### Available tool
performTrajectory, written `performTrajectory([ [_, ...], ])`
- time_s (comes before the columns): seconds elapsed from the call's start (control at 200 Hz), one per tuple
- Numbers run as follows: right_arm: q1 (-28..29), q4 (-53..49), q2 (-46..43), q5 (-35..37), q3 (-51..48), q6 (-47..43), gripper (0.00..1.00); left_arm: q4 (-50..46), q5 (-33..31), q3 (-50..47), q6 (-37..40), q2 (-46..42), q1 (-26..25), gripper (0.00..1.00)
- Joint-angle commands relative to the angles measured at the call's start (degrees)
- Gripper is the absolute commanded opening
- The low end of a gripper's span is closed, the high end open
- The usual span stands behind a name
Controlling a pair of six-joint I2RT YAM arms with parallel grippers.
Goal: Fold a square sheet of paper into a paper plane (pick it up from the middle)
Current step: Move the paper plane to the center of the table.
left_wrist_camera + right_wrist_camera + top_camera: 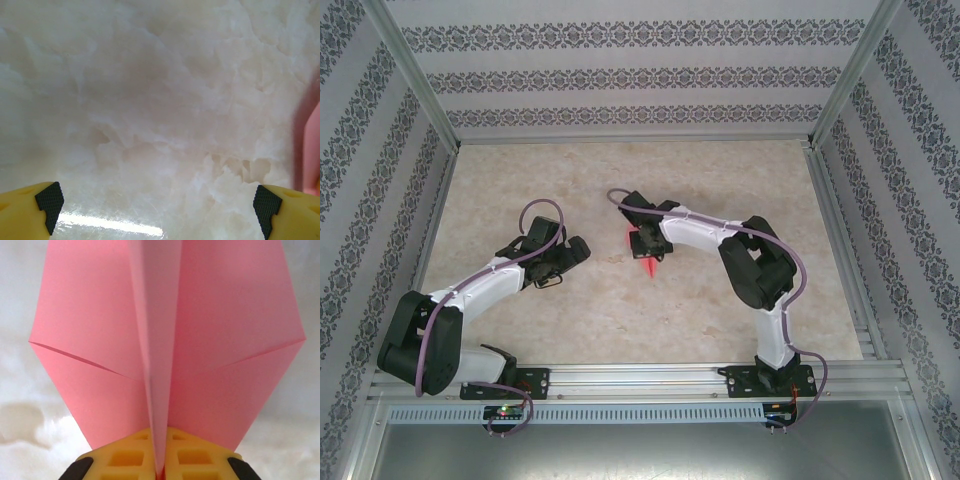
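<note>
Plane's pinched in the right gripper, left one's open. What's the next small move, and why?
Probably lower the right gripper to set the paper plane on the table. It is shut on the centre crease, both wings look folded and symmetric, and the left gripper stands open over bare tabletop, holding nothing.

We see a paper plane (pixel 225 330) of smooth, matt pink paper, right gripper (pixel 159 450) in moulded yellow plastic, glossy marbled table (pixel 150 100), dull brushed-metal rails (pixel 640 378).
</note>
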Motion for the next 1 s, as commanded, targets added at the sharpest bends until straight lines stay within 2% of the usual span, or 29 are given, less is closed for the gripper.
performTrajectory([
  [0.0,-2.9,2.0,3.8,-0.1,4.2,-1.2,0.08,-2.5,-1.5,1.7,1.4,-0.6,1.0,1.0],
  [0.25,-6.2,-0.1,10.9,0.3,13.6,-3.9,0.1,-4.1,-2.5,2.3,2.3,-0.5,1.2,1.0],
  [0.525,-6.7,-2.7,12.1,0.2,16.2,-4.6,0.21,-5.4,-4.7,5.5,4.9,0.8,1.2,1.0],
  [0.809,-6.7,-6.0,2.6,1.3,17.0,-3.9,0.34,-7.3,-8.8,16.0,12.1,3.1,2.6,1.0],
  [0.874,-6.7,-6.1,-0.9,2.0,16.1,-3.9,0.4,-9.0,-11.0,19.2,14.5,3.8,3.2,1.0],
  [0.994,-7.5,-4.7,-7.9,4.8,12.3,-3.9,0.57,-10.2,-15.3,22.3,18.6,4.1,4.6,1.0],
])
